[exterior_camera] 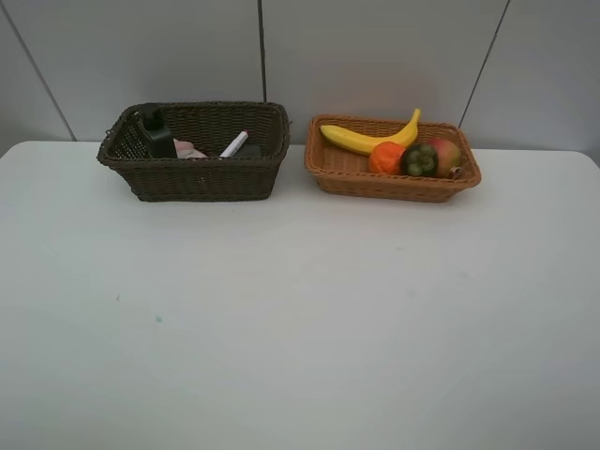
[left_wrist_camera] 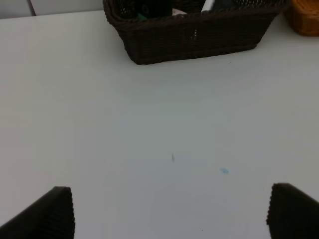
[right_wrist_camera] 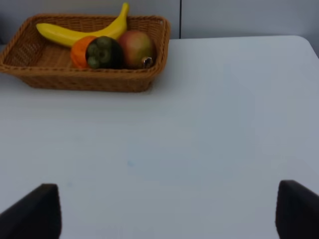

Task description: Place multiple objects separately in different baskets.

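Two rectangular woven wicker baskets sat side by side, close but apart, at the far edge of the plain white table (exterior_camera: pixel 300 319), in the upper part of the high view. The deep dark brown wicker basket (exterior_camera: pixel 197 178) was upper left; inside it stood a dark green bottle (exterior_camera: pixel 155 134) at the left end, a small pink bottle (exterior_camera: pixel 190 150) lay just beside it, and a white red-ended marker (exterior_camera: pixel 234 143) leaned right of centre. A dark patch beside the marker could have been the black eraser, cannot tell. The shallower light orange-tan wicker basket (exterior_camera: pixel 394 183) was upper right of centre and held a yellow banana (exterior_camera: pixel 370 138) along its back, with a round orange (exterior_camera: pixel 385 157), a dark mangosteen with green cap (exterior_camera: pixel 420 160) and a red pomegranate-like fruit (exterior_camera: pixel 446 153) in a touching row in front. Neither arm appeared in the high view. Left gripper (left_wrist_camera: pixel 169 211) hung above bare table, jaws spread wide, nothing between them, dark basket at top of its wrist frame. Right gripper (right_wrist_camera: pixel 169 211) likewise spread wide and empty, tan basket at upper left of its frame.
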Controlling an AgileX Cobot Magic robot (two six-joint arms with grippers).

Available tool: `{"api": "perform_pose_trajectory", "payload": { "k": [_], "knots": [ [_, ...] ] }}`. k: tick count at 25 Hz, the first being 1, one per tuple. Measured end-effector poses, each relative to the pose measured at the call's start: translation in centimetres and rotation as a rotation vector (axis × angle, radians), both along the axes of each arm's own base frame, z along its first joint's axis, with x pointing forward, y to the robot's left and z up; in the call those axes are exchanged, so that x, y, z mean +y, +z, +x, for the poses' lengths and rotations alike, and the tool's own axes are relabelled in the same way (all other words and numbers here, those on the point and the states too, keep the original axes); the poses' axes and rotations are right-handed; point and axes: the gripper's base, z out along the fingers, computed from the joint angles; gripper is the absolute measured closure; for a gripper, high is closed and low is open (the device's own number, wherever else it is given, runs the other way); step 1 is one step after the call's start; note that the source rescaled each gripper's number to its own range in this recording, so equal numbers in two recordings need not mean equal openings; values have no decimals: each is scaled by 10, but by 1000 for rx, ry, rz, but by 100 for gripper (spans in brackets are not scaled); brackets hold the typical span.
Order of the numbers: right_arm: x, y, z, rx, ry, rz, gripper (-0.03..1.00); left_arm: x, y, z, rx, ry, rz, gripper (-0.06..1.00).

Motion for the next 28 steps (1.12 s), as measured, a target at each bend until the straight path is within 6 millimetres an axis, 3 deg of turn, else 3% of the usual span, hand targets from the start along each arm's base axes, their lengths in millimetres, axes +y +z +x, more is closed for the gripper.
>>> {"api": "perform_pose_trajectory", "payload": {
  "k": [28],
  "knots": [
    [-1,-1,1,-3,-6,-9,5,0,0,0,0,0,0,-6]
  ]
}}
